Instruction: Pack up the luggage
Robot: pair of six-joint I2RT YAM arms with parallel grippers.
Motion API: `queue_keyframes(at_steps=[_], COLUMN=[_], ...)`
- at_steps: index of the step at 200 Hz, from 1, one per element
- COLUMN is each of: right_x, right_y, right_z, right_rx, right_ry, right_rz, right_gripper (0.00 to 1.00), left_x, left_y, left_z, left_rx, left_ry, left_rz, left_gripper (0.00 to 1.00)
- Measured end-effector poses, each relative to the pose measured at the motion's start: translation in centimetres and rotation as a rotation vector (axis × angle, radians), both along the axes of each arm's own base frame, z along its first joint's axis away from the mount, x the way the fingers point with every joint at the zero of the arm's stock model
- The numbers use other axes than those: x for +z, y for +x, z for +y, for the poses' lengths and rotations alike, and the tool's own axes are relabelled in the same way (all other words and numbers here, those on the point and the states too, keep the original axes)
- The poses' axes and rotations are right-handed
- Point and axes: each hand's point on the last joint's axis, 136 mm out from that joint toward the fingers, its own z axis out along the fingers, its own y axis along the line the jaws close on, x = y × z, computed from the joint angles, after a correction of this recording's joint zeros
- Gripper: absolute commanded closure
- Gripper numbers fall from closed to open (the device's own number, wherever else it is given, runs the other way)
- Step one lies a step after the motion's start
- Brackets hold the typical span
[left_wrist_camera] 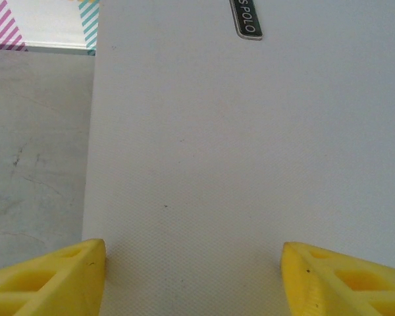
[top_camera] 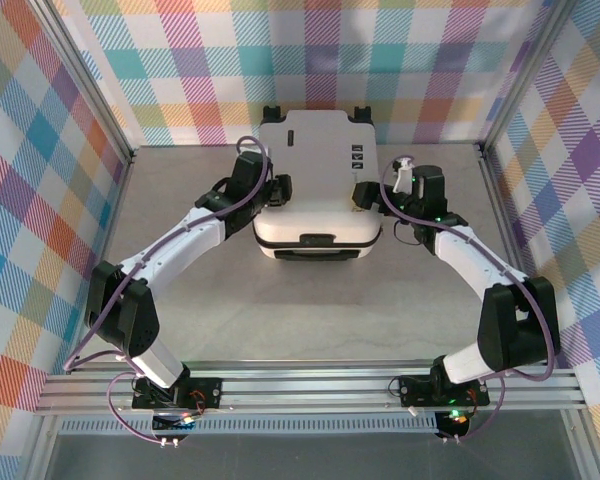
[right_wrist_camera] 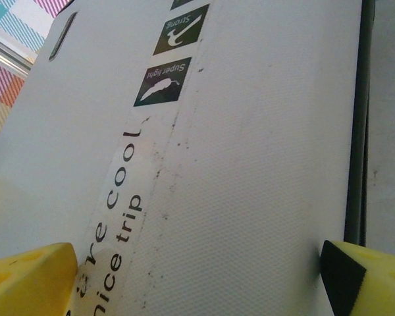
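Luggage: the luggage (top_camera: 318,190) lies flat and closed on the desk (top_camera: 280,320), upper centre of the top view.
Left jaws: wide apart over the shell's left side, gripping nothing.
Right jaws: wide apart over its right side, by the zipper seam (right_wrist_camera: 359,131), gripping nothing.
Progress: the lid is down, so packing looks nearly done; I cannot tell whether it is zipped.

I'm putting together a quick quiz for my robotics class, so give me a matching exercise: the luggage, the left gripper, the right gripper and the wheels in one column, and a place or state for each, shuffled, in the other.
Things
1. luggage
2. left gripper
3. right gripper
4. wheels

Places or states
A. open, at the luggage's right side, by the small black labels
B. black, at the luggage's far end
C. white, closed, lying flat on the table
D. open, at the luggage's left side

Pairs: 1-C, 2-D, 3-A, 4-B
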Motion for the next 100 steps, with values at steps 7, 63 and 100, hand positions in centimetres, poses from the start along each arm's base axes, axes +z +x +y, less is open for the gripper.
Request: queue_keyframes(at_steps=[7, 63, 100], right_x=[0.0, 1.9, 4.3], right_y=[-0.1, -2.8, -4.4], right_z=[-0.4, -6.0, -10.4], right_rx=[0.0, -0.157, -0.311], right_ry=[0.006, -0.077, -0.152], right_rz=[0.008, -0.039, -0.087], right_gripper=[0.05, 0.01, 0.01], left_x=[0.1, 2.0, 7.2], left_y=[-0.3, -5.8, -7.4], left_z=[-0.1, 3.7, 11.3], left_rx=[0.004, 0.031, 0.206], left_ry=[0.004, 0.002, -0.032], left_rz=[0.0, 0.009, -0.121], left_gripper=[0.22, 0.0, 0.0])
